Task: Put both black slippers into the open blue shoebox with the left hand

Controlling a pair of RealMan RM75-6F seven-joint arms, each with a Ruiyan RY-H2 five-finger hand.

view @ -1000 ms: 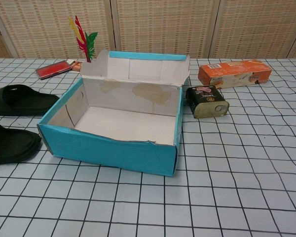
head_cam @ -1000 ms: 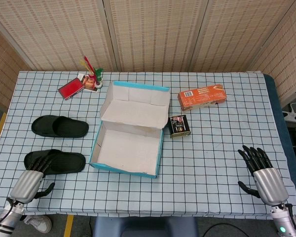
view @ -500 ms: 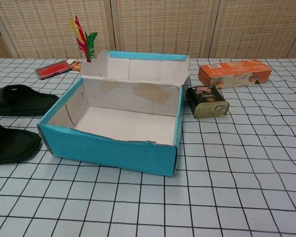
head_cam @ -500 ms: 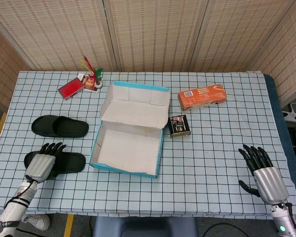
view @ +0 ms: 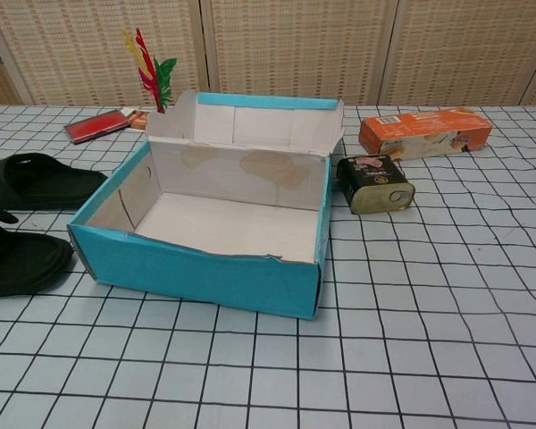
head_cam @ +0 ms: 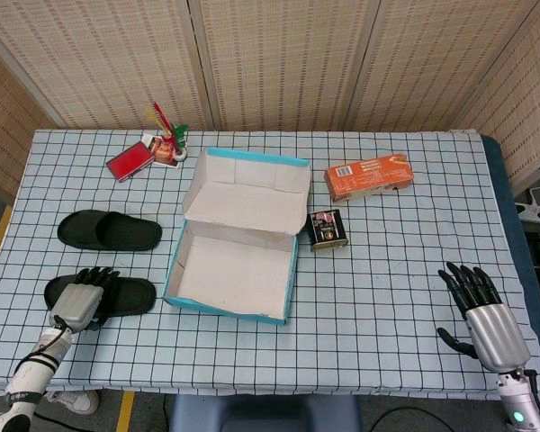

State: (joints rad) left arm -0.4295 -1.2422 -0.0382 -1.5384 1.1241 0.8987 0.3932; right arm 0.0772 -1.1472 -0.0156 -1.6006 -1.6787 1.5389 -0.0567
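Head and chest views of a counter covered with a white cloth in a black grid pattern. At centre stands the open blue cardboard shoebox, its white-lined lid folded back upright along the far edge; the pale interior holds nothing. Two black rubber slippers lie outside the box, to its left in both views: the far slipper lies flat and slightly apart from the box, while the near slipper lies just beside the box's left wall. The left hand, silver-backed with black fingers, rests over the heel end of the near slipper with fingers extended along it; whether they grip the slipper cannot be told. The right hand hovers near the front right edge of the counter, fingers spread, holding nothing. Beside the box's right wall lies a dark rectangular tin can; beyond it, an orange carton. At far left are a red flat case and a small holder with red, yellow and green feather-like sticks.
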